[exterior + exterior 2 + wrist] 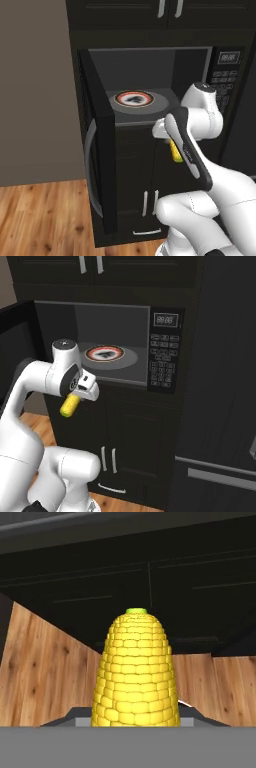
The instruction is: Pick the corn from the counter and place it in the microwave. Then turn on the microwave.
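Left base view is showing the microwave (150, 95) with its door (97, 150) swung wide open to the left, the curved silver handle (90, 170) facing outward along the door's near edge. Inside, the red-ringed turntable plate (134, 98) is sitting on the grey floor of the cavity with nothing on it. The keypad (224, 82) and its display are showing at the right of the opening. The white arm is rising from the lower right, and the corn (175, 151) is peeking out as a yellow sliver beside the dark forearm, below the level of the microwave's floor and in front of the black cabinet doors (145, 175). Right base view is showing the gripper (75, 398) pointing down and to the left, pinching the corn (70, 405), which is hanging tilted with its free end lowest, in front of the lower cabinets and below the left part of the microwave opening. The turntable plate (104, 353) is lying higher and to the right of the cob, well apart from it. Hand view is showing the corn (135, 672) standing up from between the fingers, its green end (136, 611) pointing away from the camera, with the wooden floor (45, 667) and the dark cabinet fronts (190, 597) spreading behind it.
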{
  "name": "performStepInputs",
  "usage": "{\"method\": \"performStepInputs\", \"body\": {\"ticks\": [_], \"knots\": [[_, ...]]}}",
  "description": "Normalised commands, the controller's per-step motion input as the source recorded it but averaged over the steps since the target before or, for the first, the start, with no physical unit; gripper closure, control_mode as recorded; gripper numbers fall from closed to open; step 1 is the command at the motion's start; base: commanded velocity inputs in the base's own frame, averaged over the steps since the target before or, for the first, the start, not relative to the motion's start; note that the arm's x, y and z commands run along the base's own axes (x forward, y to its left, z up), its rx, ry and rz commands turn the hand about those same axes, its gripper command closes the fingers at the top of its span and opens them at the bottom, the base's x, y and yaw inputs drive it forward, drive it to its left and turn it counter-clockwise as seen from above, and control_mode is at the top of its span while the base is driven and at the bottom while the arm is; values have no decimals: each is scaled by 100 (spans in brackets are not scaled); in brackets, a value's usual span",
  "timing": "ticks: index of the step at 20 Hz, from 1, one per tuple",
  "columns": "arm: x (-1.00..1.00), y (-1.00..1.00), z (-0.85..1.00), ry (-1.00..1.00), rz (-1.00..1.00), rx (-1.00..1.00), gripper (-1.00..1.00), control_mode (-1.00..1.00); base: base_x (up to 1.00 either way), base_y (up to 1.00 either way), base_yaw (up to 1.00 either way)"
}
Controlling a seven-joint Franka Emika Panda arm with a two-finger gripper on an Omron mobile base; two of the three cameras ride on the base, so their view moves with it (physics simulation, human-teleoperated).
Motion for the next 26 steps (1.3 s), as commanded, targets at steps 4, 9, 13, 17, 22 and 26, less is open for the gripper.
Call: {"method": "performStepInputs", "body": {"ticks": [4,9,13,17,22,26], "knots": [[11,0,22,0,9,4,100,-100,0,0,0],[16,6,9,-3,13,-1,100,-100,0,0,0],[19,2,9,-11,12,0,100,-100,0,0,0],[22,8,2,-14,11,0,100,-100,0,0,0],[26,7,5,-10,2,0,100,-100,0,0,0],[25,14,1,-6,0,0,100,-100,0,0,0]]}}
